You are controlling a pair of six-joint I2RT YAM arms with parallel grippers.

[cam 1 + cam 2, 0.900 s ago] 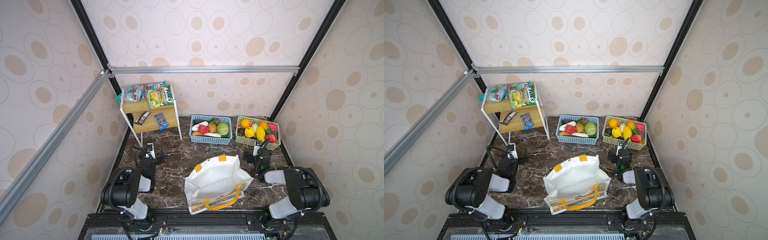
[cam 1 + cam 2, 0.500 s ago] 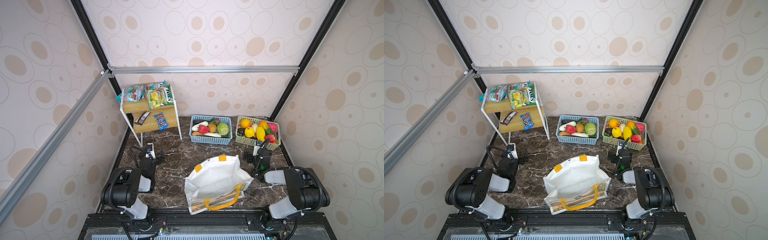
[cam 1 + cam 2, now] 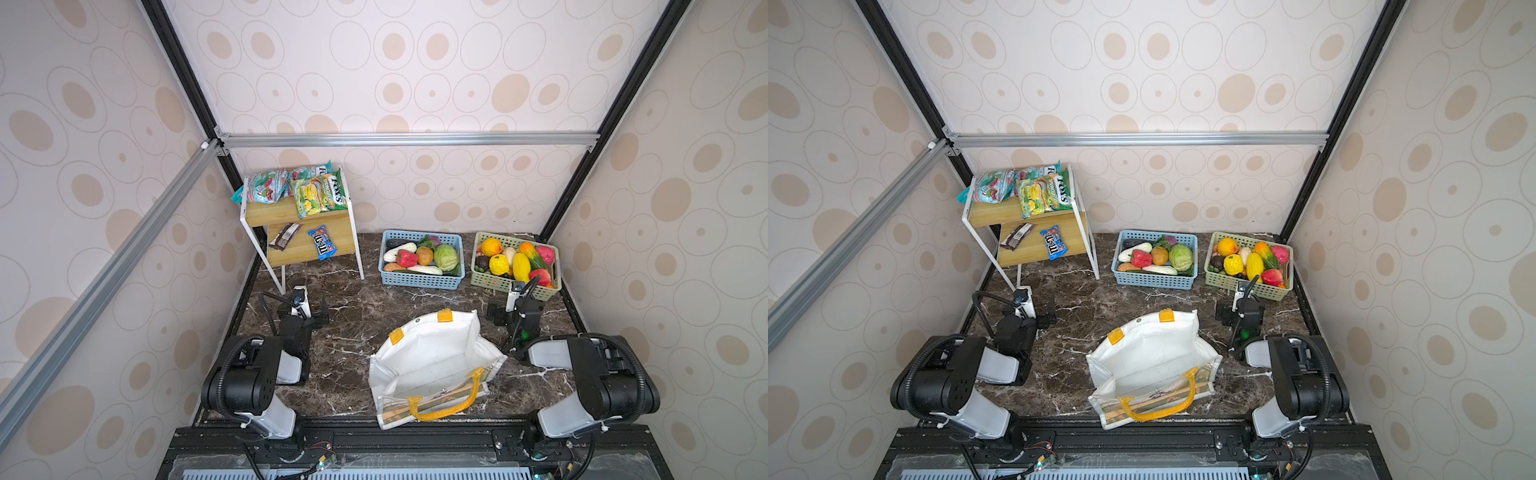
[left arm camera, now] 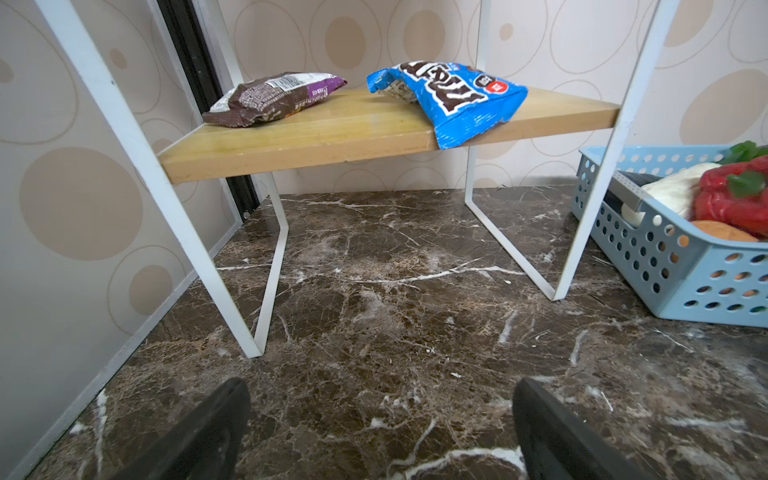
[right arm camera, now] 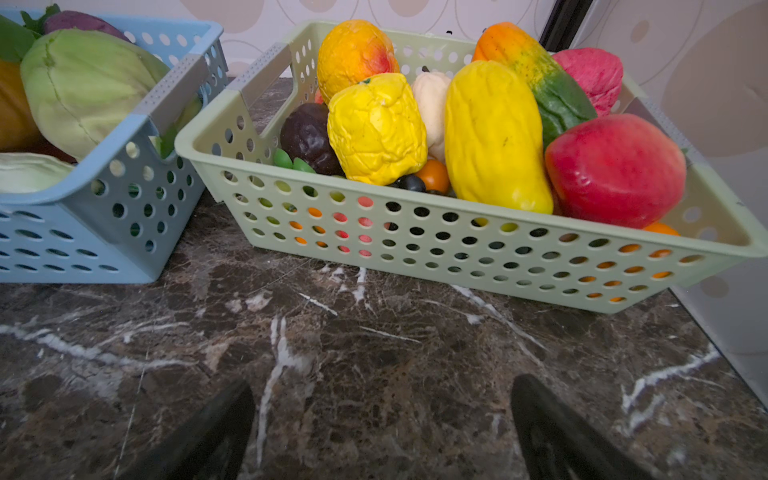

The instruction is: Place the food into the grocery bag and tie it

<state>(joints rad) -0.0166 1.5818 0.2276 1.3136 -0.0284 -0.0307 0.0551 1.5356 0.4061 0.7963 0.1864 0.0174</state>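
The grocery bag (image 3: 432, 357) (image 3: 1148, 353), white with yellow handles, lies open-mouthed on the marble table's front middle. The food fills a blue basket (image 3: 422, 283) (image 5: 124, 232) holding a green cabbage (image 3: 445, 257) (image 5: 83, 87), and a green basket (image 3: 513, 286) (image 5: 457, 245) of yellow and red fruits (image 5: 490, 133). A blue M&M's packet (image 3: 322, 243) (image 4: 449, 97) lies on the lower shelf. My left gripper (image 3: 305, 311) (image 4: 380, 395) rests open and empty before the shelf. My right gripper (image 3: 513, 309) (image 5: 382, 395) rests open and empty just in front of the green basket.
A white-framed wooden shelf (image 3: 307, 253) (image 4: 332, 137) stands at the back left, with snack bags (image 3: 307, 193) on top and a brown packet (image 4: 270, 97) below. Patterned walls close in on three sides. Its white legs (image 4: 266, 299) stand near my left gripper.
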